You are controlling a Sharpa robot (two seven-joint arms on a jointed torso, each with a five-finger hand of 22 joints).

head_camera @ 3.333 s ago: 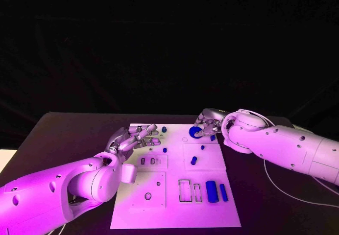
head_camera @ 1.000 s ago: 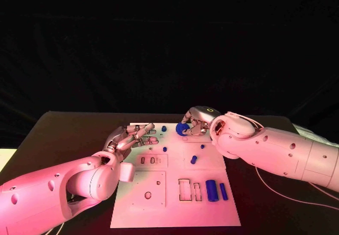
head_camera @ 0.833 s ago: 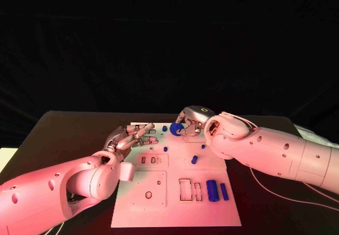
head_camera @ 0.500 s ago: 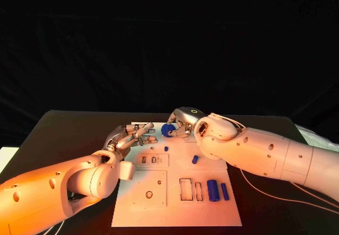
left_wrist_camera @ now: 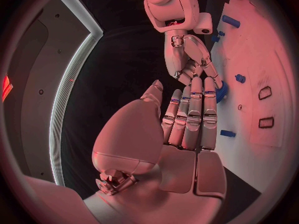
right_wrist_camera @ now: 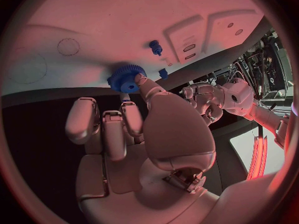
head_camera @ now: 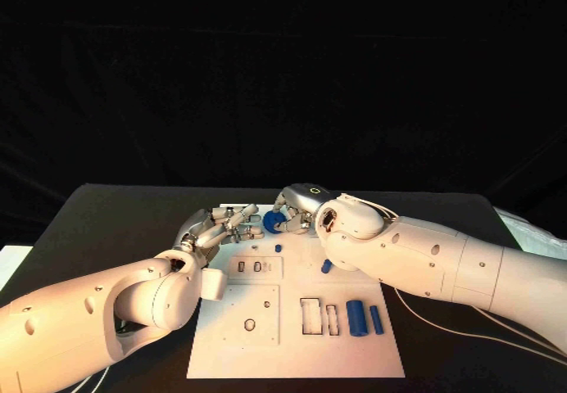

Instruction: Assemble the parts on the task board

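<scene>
Holding a blue gear, right robot hand faces left robot hand.

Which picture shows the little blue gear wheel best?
The right wrist view: the blue gear shows its teeth, held at the right hand's fingertips over the task board. The head view shows a small blue blob between both hands. The left wrist view shows just a blue sliver.
</scene>
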